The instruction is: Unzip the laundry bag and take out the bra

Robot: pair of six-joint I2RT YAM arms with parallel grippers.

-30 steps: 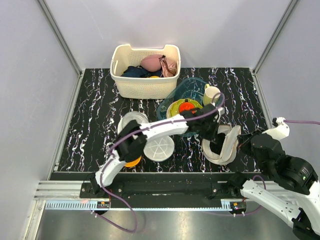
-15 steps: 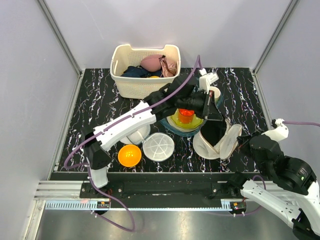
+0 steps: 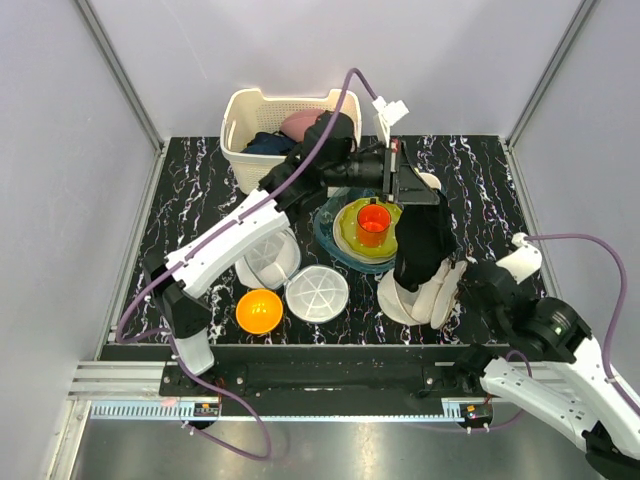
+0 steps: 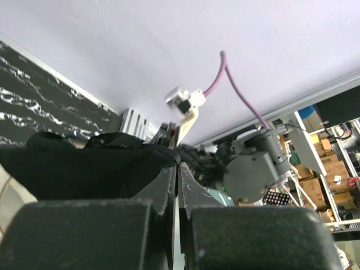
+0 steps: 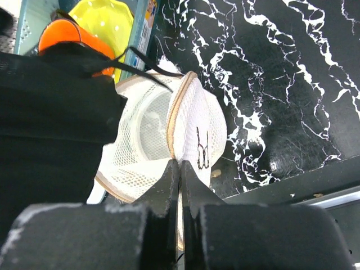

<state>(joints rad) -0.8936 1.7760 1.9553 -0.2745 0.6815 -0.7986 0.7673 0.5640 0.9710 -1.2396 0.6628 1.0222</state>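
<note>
The laundry bag [image 3: 425, 297] lies unzipped at the front right, its two cream mesh halves gaping apart. My left gripper [image 3: 412, 198] is raised above it and shut on the dark navy bra [image 3: 422, 245], which hangs down with its lower end still at the bag's opening. In the left wrist view the jaws [image 4: 178, 167] are closed and the bra [image 4: 84, 169] bulges to their left. My right gripper [image 3: 463, 287] is shut on the bag's rim. In the right wrist view the closed jaws [image 5: 180, 164] pinch the bag [image 5: 197, 129] by its black logo, with the bra [image 5: 50, 112] at the left.
A cream basket [image 3: 240, 150] at the back holds a pink bra [image 3: 303, 124] and dark clothes. An orange cup [image 3: 372, 220] stands in a yellow bowl on a cream plate in a teal basket. Two white ribbed dishes [image 3: 317, 293] [image 3: 268, 256] and an orange bowl [image 3: 259, 310] lie at the front left.
My left gripper has risen and moved toward the back, drawing the bra up out of the bag. The right gripper and the bag have shifted slightly left.
</note>
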